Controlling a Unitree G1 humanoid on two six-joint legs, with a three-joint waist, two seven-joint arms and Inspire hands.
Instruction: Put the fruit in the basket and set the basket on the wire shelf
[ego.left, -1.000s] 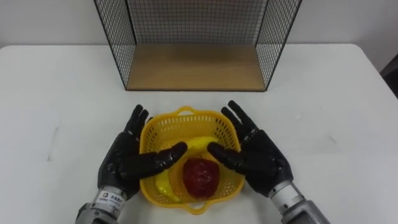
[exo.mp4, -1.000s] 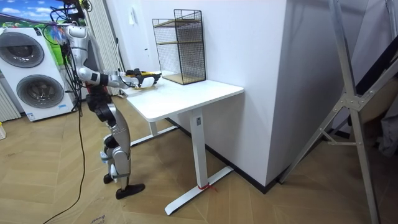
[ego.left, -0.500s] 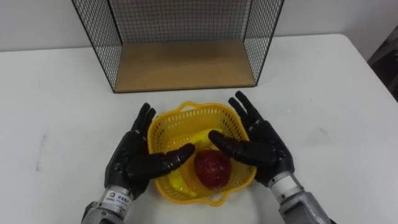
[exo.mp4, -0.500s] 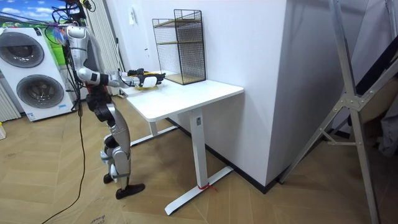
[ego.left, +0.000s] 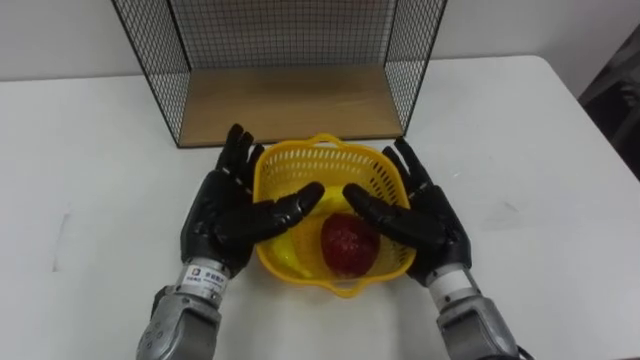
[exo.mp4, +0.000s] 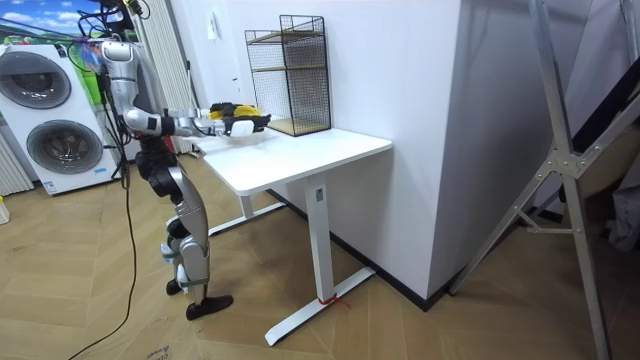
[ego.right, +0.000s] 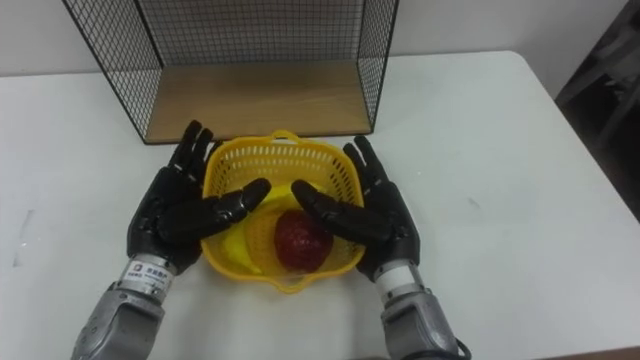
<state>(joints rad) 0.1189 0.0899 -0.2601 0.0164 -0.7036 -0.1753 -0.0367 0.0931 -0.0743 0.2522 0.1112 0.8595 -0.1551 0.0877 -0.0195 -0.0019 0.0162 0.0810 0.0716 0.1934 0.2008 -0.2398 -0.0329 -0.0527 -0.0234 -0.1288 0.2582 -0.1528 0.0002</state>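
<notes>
Table (ego.left: 520, 150): white; I note it spanning the frame.
Washing machines (exo.mp4: 62, 145): I log two, room view's upper left.

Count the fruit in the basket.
2: a red apple on the near right of the yellow basket, and a yellow banana to its left, partly under the left hand. More could be hidden under the thumbs.

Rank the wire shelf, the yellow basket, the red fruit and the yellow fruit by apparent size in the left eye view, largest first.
1. wire shelf
2. yellow basket
3. red fruit
Unranked: yellow fruit. It is largely hidden in the basket, so its size against the red fruit is unsure.
</notes>
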